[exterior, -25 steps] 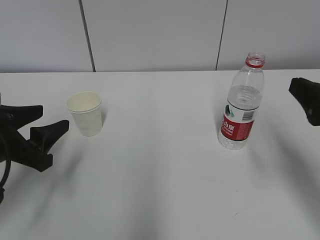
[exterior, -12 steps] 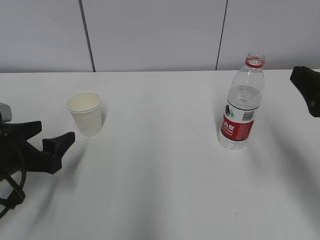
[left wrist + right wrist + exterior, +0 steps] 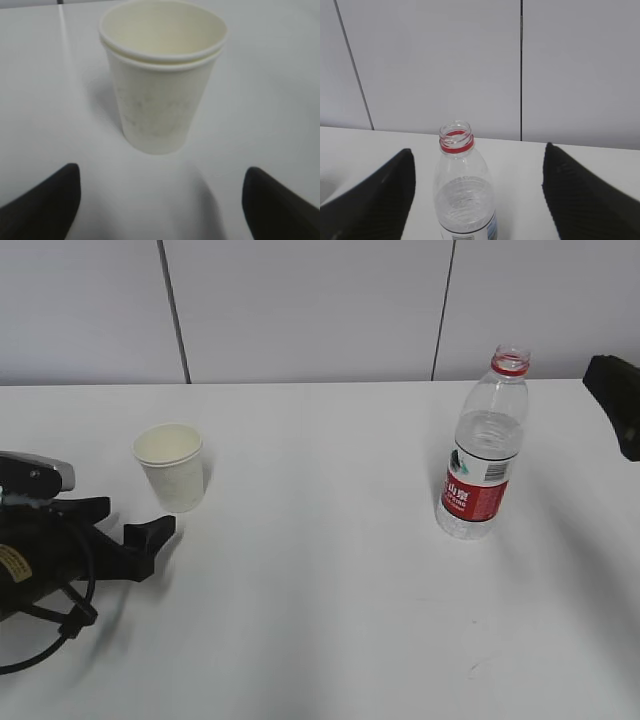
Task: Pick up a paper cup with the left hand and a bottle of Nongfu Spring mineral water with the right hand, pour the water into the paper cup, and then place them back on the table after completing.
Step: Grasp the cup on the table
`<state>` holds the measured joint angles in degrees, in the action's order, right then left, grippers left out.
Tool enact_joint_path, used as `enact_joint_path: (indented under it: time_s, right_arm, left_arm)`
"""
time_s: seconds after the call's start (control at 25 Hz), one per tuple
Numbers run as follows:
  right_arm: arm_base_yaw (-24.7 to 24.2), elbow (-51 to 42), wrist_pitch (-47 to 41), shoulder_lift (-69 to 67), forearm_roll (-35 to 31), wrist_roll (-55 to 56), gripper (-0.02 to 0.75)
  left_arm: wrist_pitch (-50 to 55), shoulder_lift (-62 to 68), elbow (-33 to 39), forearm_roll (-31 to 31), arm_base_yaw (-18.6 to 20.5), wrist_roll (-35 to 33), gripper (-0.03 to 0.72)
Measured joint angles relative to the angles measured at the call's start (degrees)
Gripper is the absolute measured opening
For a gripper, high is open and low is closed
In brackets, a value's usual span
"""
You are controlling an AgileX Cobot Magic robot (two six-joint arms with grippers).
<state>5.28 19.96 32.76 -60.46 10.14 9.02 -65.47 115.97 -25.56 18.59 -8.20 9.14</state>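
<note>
The paper cup (image 3: pixel 170 466) stands upright and empty on the white table (image 3: pixel 320 610), at the left. My left gripper (image 3: pixel 135 519) lies low just in front of it, open, with the cup (image 3: pixel 162 90) a little beyond its fingertips and untouched. The uncapped Nongfu Spring bottle (image 3: pixel 483 455), with a red label and a red neck ring, stands at the right with water (image 3: pixel 486 438) up to its shoulder. Only a black tip of my right gripper (image 3: pixel 617 405) shows at the right edge. In the right wrist view my right gripper (image 3: pixel 479 152) is open, with the bottle (image 3: pixel 465 195) ahead between the fingers, apart from both.
A pale panelled wall (image 3: pixel 320 310) with dark seams runs along the table's far edge. Loose black cables (image 3: pixel 60 625) hang from the left arm near the front left corner. Bare tabletop lies between cup and bottle.
My left gripper has slid right towards the cup and its jaws have spread wider. The right gripper has drawn slightly up and to the right. Cup and bottle have not moved.
</note>
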Motion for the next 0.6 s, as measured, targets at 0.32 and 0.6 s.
enact_joint_path:
  time_s: [0.32, 0.6]
  right_arm:
    - [0.00, 0.00, 0.03, 0.00, 0.00, -0.11, 0.586]
    - [0.00, 0.00, 0.13, 0.00, 0.00, -0.45, 0.586]
  left_arm:
    - [-0.06, 5.45, -9.00, 0.45, -0.22, 0.00, 0.597]
    - [-0.04, 9.22, -14.55, -2.18, -4.14, 0.00, 0.593]
